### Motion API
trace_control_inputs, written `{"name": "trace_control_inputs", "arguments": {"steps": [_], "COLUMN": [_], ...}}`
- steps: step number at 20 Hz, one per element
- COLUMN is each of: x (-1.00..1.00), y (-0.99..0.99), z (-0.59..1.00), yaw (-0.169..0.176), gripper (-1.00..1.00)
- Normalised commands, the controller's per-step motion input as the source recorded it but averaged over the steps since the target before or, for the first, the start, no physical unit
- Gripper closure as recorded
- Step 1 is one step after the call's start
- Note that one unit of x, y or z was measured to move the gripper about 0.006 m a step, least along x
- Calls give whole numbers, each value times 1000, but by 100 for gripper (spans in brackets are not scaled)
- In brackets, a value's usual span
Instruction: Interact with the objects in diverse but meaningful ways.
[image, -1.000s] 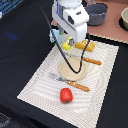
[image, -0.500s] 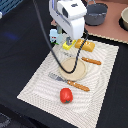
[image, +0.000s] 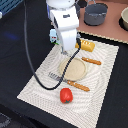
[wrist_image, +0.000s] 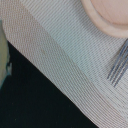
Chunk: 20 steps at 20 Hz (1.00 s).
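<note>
In the exterior view my white arm reaches down over the woven placemat (image: 40, 86). My gripper (image: 65, 51) hangs well above the table, beyond the beige plate (image: 74, 70) and to its left, and its jaws are hidden by the wrist. The red round fruit (image: 65, 95) lies on the mat's near part. The golden-orange bread loaf (image: 88, 46) lies on the mat's far edge, to the exterior view's right of the gripper. The pale blue-white carton (image: 53, 35) stands behind the arm. The yellow packet is hidden. The wrist view shows the mat (wrist_image: 60, 55), the plate's rim (wrist_image: 107, 20) and fork tines (wrist_image: 119, 67).
An orange-handled fork (image: 75, 85) lies beside the plate and an orange-handled knife (image: 92, 61) beyond it. A grey pot (image: 95, 14) and a bowl (image: 124, 18) stand on the brown board at the back. A black cable (image: 27, 55) loops over the dark table.
The arm has risen and moved slightly toward the plate. The yellow packet seen under the gripper before is now covered by the arm.
</note>
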Motion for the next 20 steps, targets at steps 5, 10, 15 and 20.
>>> {"name": "trace_control_inputs", "arguments": {"steps": [5, 10, 15, 20], "x": [113, -90, 70, 368], "y": [214, 378, 205, -289], "z": [185, 234, 193, 236], "yaw": [-2, 45, 29, -63], "gripper": [-100, -100, -100, -100]}}
